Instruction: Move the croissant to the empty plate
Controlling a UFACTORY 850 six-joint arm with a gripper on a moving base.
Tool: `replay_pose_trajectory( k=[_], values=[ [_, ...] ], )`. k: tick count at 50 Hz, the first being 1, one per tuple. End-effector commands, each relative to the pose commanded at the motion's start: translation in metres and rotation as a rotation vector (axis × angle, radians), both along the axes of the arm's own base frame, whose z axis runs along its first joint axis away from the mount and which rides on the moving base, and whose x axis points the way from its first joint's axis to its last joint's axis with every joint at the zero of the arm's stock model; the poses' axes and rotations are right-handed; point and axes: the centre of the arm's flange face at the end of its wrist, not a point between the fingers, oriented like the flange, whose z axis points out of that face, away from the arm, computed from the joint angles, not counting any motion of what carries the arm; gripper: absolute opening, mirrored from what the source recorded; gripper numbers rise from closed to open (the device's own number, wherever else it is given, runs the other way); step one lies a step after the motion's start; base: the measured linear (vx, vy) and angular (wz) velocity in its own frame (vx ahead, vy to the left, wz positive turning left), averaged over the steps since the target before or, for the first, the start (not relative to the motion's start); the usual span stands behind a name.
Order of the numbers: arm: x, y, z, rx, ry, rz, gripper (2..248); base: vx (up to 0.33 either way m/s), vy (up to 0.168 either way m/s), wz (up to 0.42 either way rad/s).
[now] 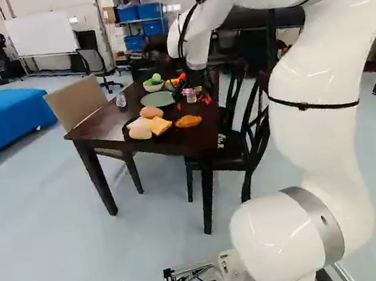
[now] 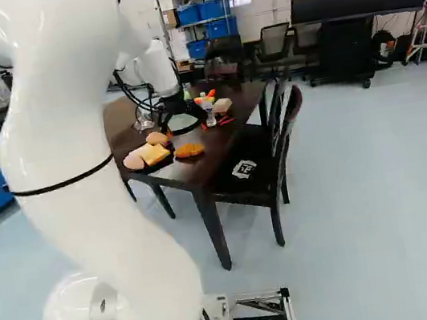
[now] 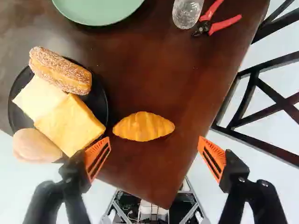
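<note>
Pale floor (image 1: 59,236) spreads around a dark table (image 1: 104,126) in the left base view. On this table, the green plate (image 1: 157,99) carries nothing that I can see; the croissant (image 1: 188,121) lies at the near side, beside the black plate with breads. So the step in hand, I judge, is the approach to grasp.

In the right base view, the croissant rests directly on the wood, and the arm (image 2: 90,147) reaches over the table.

In the wrist view, the gripper (image 3: 154,141) has its jaws spread wide, with nothing pinched. The croissant lies just ahead, its length running roughly from one finger's side to the other's. Next, it probably needs a wrist turn, then lowering and closing across the narrow middle. It looks golden-orange, with rounded ridges and tapered ends; one end almost reaches the black plate (image 3: 99,103).
</note>
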Motion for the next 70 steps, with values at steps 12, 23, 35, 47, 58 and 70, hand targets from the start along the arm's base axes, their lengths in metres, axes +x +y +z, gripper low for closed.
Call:
replay_pose_trajectory(
  k=[12,23,35,47,58,70],
  values=[
    [0.0015,0.0004,-0.0013,-0.001,0.044,0.001,247,0.0,0.0,0.0],
    [0.0015,0.0004,-0.0013,0.0,0.045,-0.005,247,0.0,0.0,0.0],
    [0.0015,0.0004,-0.0013,0.028,0.045,-0.102,247,0.0,0.0,0.0],
    [0.0015,0.0004,-0.0013,0.062,0.046,-0.222,247,0.0,0.0,0.0],
    [0.0015,0.0004,-0.0013,0.094,0.047,-0.333,247,0.0,0.0,0.0],
    [0.0015,0.0004,-0.0013,0.128,0.047,-0.454,247,0.0,0.0,0.0]
  ],
)
